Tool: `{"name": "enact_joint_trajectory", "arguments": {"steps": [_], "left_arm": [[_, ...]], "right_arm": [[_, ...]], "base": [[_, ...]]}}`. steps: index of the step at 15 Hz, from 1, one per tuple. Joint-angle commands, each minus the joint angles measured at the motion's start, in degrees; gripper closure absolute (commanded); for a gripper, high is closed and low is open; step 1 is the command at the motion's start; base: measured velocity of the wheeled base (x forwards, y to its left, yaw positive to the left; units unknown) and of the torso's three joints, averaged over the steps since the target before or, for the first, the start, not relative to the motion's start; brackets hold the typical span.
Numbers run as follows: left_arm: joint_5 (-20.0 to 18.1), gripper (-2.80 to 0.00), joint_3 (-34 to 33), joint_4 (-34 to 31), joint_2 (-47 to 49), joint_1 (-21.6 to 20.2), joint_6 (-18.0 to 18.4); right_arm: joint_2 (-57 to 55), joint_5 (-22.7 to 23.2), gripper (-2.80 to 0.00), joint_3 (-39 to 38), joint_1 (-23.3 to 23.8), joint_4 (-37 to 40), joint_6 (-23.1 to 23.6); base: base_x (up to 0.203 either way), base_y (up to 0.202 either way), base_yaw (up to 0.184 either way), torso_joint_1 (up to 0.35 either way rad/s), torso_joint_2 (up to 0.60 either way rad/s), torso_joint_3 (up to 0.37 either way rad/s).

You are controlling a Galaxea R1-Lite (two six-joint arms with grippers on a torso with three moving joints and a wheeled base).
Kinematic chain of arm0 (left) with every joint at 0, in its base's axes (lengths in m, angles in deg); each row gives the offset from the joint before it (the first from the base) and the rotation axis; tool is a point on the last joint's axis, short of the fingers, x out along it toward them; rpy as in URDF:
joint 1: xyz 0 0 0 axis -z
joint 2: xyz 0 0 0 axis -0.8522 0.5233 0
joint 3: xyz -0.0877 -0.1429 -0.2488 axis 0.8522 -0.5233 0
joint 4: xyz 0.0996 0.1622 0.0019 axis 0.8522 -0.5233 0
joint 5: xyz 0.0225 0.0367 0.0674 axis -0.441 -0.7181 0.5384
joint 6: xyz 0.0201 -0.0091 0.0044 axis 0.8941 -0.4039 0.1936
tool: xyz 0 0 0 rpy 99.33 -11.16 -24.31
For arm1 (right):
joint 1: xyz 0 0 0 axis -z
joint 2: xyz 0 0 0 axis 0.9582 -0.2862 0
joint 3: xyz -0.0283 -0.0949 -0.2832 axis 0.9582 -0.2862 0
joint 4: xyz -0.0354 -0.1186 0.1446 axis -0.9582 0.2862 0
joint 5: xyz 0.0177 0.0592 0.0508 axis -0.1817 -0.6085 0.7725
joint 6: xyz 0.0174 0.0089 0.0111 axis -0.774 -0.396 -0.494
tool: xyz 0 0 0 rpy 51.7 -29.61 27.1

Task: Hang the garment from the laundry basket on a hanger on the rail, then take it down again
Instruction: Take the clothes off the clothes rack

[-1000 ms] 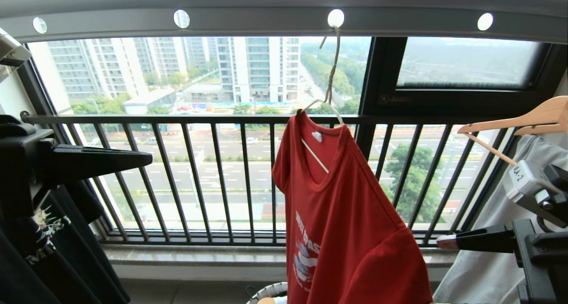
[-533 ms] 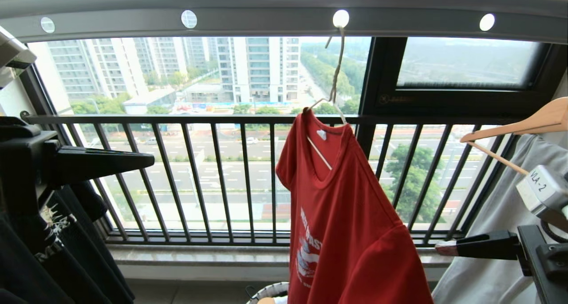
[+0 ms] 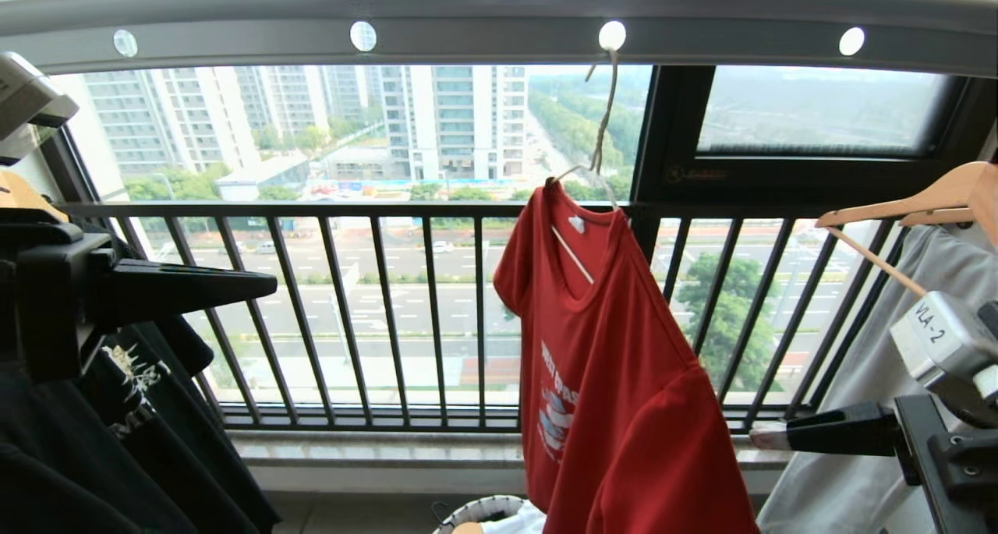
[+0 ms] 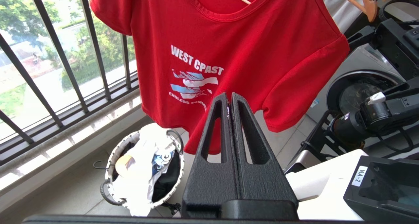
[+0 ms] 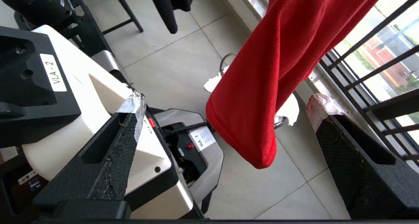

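Head view, garment [image 3: 624,378] on hanger [image 3: 596,160], right gripper [image 5: 226,119] wide open, empty, beside sleeve

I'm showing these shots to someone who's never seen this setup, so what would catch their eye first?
First, the red T-shirt, hanging lopsided on a thin wire hanger hooked into a hole of the grey rail overhead, against the black window railing and the city beyond. Next, the two black grippers flanking it: the left gripper shut and empty, the right gripper wide open by the shirt's sleeve. Below sits the laundry basket, still holding white cloth.
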Motion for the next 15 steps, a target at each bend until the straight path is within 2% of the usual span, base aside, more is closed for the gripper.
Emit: {"name": "enact_joint_trajectory", "arguments": {"steps": [1, 4, 6, 7, 15], "left_arm": [[-0.2, 0.0, 0.0, -0.1, 0.4, 0.0, 0.0], [-0.1, 0.0, -0.1, -0.1, 0.2, 0.0, 0.0], [-0.1, 0.0, -0.1, -0.1, 0.0, 0.0, 0.0], [-0.1, 0.0, -0.1, -0.1, 0.0, 0.0, 0.0], [-0.1, 0.0, -0.1, -0.1, -0.2, 0.0, 0.0]], "right_arm": [[-4.0, -1.7, -2.8, 1.5, -1.0, -0.1, -0.9], [-8.0, -7.2, -2.8, 1.7, -1.2, -5.3, -1.3], [-8.0, -8.7, -2.8, 0.4, -1.1, -5.6, -1.3], [-7.5, -9.1, 0.0, -0.3, -1.1, -5.6, -1.3], [-5.9, -9.9, 0.0, -2.6, -0.3, -5.5, -1.3]], "base": [[0.0, 0.0, 0.0, 0.0, 0.0, 0.0], [0.0, 0.0, 0.0, 0.0, 0.0, 0.0], [0.0, 0.0, 0.0, 0.0, 0.0, 0.0], [0.0, 0.0, 0.0, 0.0, 0.0, 0.0], [0.0, 0.0, 0.0, 0.0, 0.0, 0.0]]}}
